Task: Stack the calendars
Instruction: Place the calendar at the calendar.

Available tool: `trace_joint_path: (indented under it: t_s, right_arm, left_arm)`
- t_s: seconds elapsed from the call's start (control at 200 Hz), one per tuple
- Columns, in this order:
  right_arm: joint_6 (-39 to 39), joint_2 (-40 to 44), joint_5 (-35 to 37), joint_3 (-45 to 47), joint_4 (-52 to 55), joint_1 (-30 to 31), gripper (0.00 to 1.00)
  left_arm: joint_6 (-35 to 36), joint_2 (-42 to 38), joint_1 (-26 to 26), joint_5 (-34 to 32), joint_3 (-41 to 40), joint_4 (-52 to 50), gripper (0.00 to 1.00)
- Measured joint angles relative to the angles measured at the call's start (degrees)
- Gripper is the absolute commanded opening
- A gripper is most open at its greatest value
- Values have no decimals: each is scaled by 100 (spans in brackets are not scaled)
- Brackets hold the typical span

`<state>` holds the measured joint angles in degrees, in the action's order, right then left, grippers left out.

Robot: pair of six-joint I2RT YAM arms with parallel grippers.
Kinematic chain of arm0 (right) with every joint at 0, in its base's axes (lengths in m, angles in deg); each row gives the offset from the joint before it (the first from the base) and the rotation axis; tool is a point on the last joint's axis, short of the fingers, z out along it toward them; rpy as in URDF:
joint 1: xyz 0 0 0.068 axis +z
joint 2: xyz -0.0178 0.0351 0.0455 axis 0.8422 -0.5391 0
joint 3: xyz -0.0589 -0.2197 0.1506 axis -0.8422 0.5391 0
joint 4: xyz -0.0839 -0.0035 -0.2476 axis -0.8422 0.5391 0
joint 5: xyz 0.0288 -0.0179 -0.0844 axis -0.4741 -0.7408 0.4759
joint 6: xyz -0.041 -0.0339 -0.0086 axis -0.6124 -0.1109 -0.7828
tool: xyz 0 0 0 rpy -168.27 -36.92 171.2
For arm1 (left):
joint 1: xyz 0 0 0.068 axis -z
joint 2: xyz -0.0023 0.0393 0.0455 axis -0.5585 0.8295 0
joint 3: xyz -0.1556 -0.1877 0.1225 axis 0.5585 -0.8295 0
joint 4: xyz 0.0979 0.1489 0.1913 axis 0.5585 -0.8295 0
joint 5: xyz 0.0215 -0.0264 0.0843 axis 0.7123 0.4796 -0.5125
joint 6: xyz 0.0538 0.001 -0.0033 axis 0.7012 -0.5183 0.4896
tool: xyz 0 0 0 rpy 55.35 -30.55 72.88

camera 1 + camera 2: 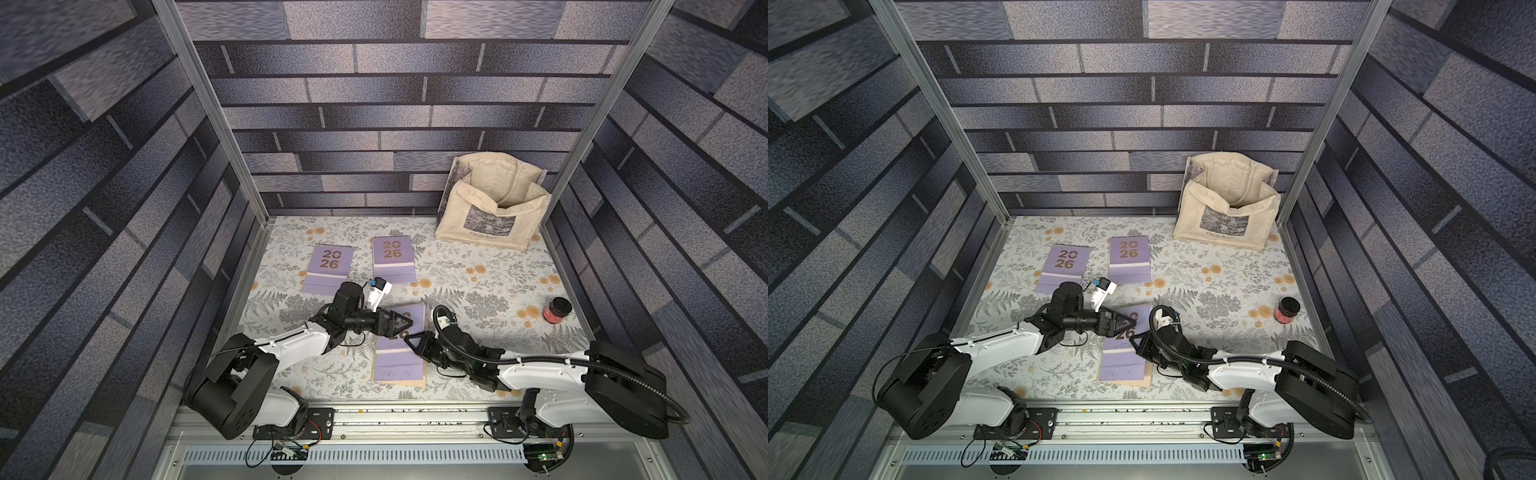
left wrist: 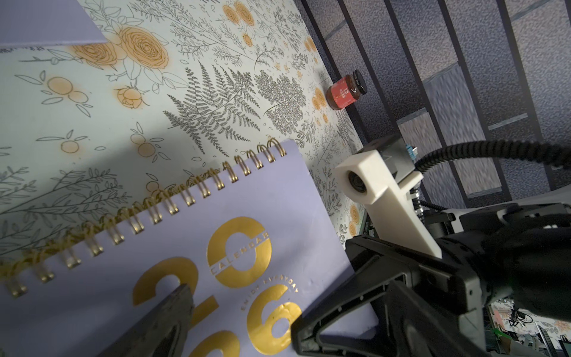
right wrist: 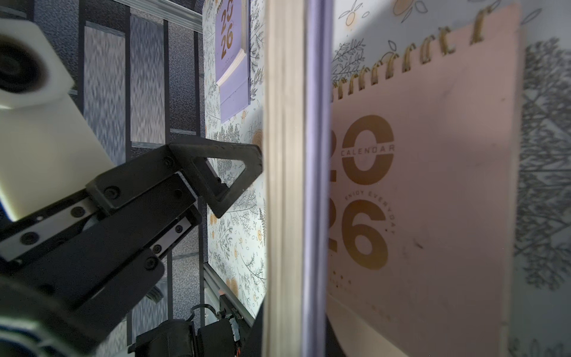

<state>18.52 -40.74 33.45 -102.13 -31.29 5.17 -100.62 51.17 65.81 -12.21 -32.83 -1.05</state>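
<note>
Left wrist view: left jaws gape over the lavender calendar; for right jaws, cannot tell.

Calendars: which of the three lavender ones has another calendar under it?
The lavender calendar nearest the robot: a peach calendar shows beneath it. The two farther ones lie alone on the table.

grey-blue brick-patterned walls close in three sides, aluminium posts at the corners; the table shows pale ferns and orange flowers.
</note>
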Motion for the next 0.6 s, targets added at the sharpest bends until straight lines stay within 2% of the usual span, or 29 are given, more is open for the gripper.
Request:
trace_joint_path:
  t_s: [0.07, 0.371, 0.596]
  right_arm:
    - [4, -2, 2, 0, 238, 11, 40]
    - [13, 13, 11, 0, 686, 24, 54]
    - [-96, 332, 138, -118, 1292, 24, 63]
  left_arm:
    - [0, 0, 0, -4, 0, -26, 100]
    - [2, 4, 0, -33, 0, -90, 100]
    - [2, 11, -2, -63, 0, -87, 100]
